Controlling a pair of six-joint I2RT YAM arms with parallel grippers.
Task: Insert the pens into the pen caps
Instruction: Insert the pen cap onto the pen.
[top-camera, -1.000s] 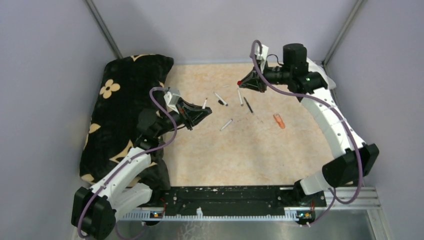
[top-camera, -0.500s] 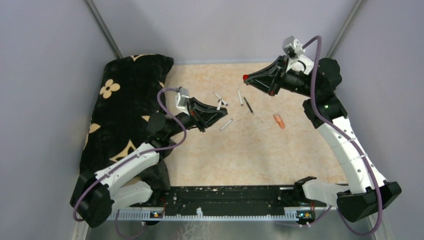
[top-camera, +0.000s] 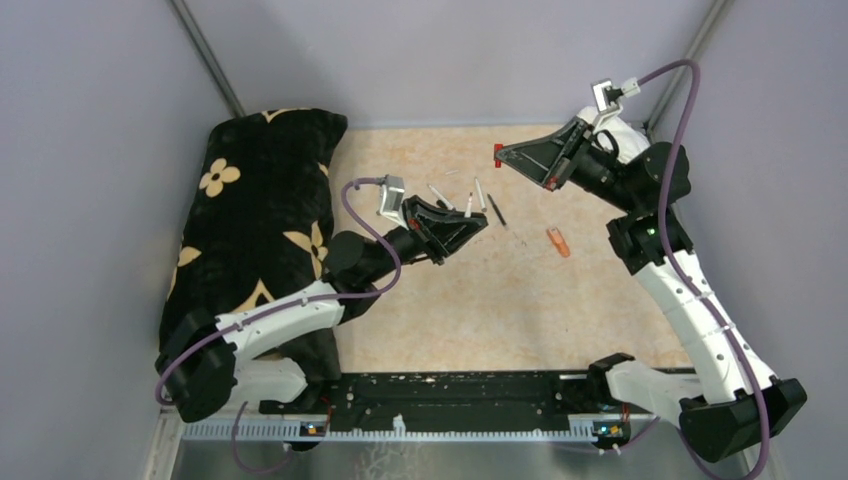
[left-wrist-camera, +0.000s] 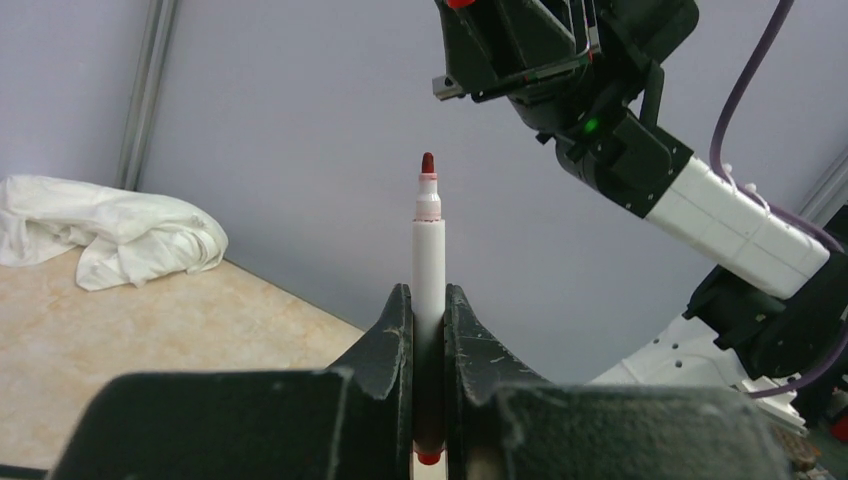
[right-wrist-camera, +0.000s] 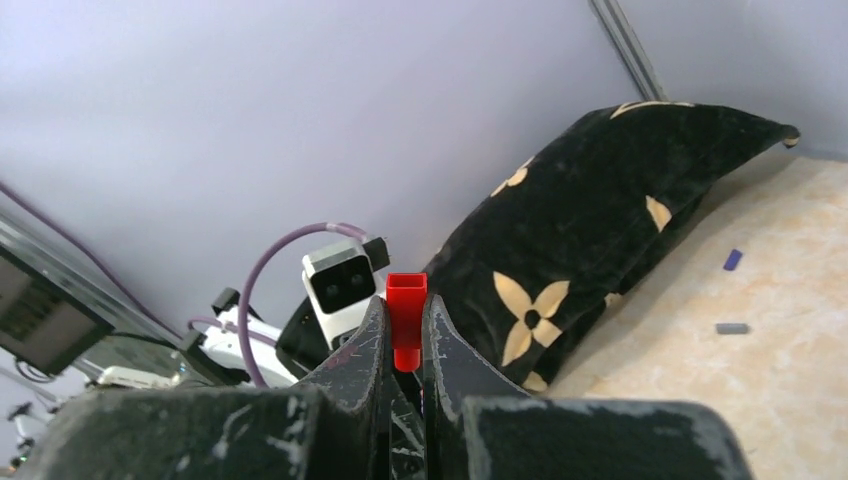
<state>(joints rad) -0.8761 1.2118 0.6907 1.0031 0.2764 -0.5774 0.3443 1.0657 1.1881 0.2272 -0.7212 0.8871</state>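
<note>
Your L pincer grips the red-tipped marker pen, long axis across the fingers, nib pointing up. Your R pincer clamps the red cap, held across the fingers.

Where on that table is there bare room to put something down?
The near half of the table, between the black rail and the orange highlighter, lies bare. Crowded: the far middle, where loose pens lie beside the left gripper.
</note>
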